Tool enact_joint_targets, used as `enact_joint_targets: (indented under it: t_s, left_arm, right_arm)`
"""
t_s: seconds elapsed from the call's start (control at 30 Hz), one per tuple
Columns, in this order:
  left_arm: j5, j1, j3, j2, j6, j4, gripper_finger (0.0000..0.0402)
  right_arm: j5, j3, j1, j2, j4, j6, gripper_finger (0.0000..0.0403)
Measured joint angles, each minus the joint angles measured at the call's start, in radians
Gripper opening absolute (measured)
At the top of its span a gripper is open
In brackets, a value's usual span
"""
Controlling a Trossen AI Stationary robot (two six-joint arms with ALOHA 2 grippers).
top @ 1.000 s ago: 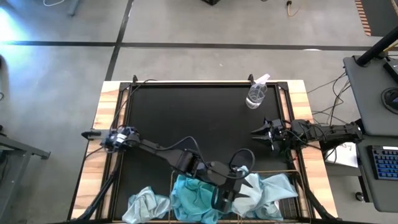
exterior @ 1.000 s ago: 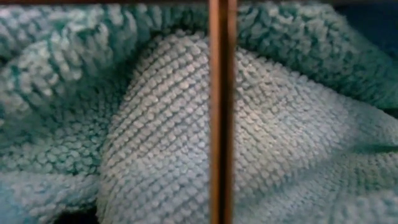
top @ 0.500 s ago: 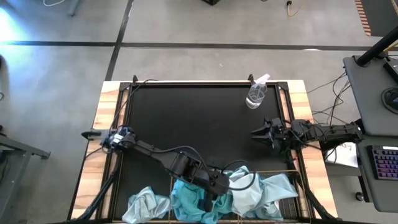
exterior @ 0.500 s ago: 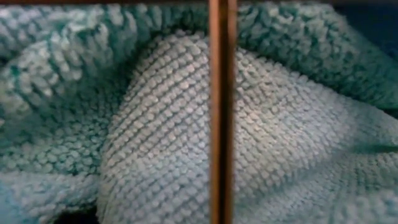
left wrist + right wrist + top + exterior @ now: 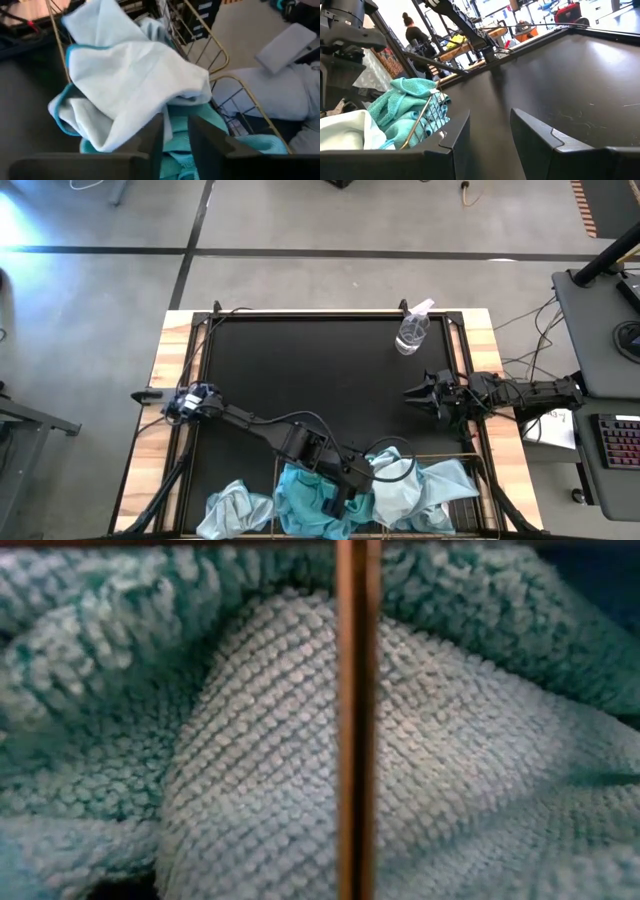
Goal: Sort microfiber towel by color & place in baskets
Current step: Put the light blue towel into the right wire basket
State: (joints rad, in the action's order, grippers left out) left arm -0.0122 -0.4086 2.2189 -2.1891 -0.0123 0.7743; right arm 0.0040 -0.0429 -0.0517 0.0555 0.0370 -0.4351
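Note:
Two bronze wire baskets [image 5: 440, 459] stand side by side at the table's near edge. Several turquoise towels [image 5: 305, 502] fill the left one. A pale grey-blue towel [image 5: 130, 75] lies heaped over them and over the right basket [image 5: 215, 47]. Another pale towel [image 5: 228, 510] lies on the table left of the baskets. My left gripper [image 5: 335, 502] is over the turquoise pile, its fingers apart and empty. My right gripper [image 5: 415, 392] waits open at the table's right side, clear of everything. The low view is filled by towel cloth behind a basket wire [image 5: 357, 720]. My left gripper holds nothing; a turquoise towel [image 5: 176, 150] shows beyond the gap between its two fingers [image 5: 150, 140], just under the pale towel's lower edge [image 5: 169, 117]. It comes slanting down from the table's far left. The cloth lies slack on the pile in the basket. How many layers it has is hidden.
A clear spray bottle [image 5: 412, 330] lies at the table's far right. The black mat [image 5: 320, 380] between the arms is bare. Past the table's edge, in the right wrist view, stand racks and a person [image 5: 412, 30].
My left gripper has gone a little toward the table's left edge and down, tipping more steeply. It has moved from the seam with the pale towel to above the turquoise pile. The towels have barely shifted.

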Motion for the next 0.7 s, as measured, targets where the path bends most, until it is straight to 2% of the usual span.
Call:
enact_joint_targets:
  t_s: [0.13, 0.2, 0.47, 0.7]
  left_arm:
    - [-0.002, 0.005, -0.011, 0.000, -0.003, 0.009, 0.0019]
    - [-0.001, 0.008, -0.016, 0.000, -0.004, 0.004, 0.0005]
    - [-0.009, 0.017, -0.023, 0.000, 0.001, -0.049, 0.0001]
    - [-0.113, 0.032, -0.023, 0.000, 0.007, -0.157, 0.0000]
  right_arm:
    - [0.000, 0.000, 0.000, 0.000, 0.011, 0.000, 0.0134]
    - [0.000, 0.000, 0.000, 0.000, 0.011, 0.004, 0.0134]
    - [0.000, 0.000, 0.000, 0.000, 0.011, 0.017, 0.0134]
    - [0.000, 0.000, 0.000, 0.000, 0.011, 0.028, 0.0134]
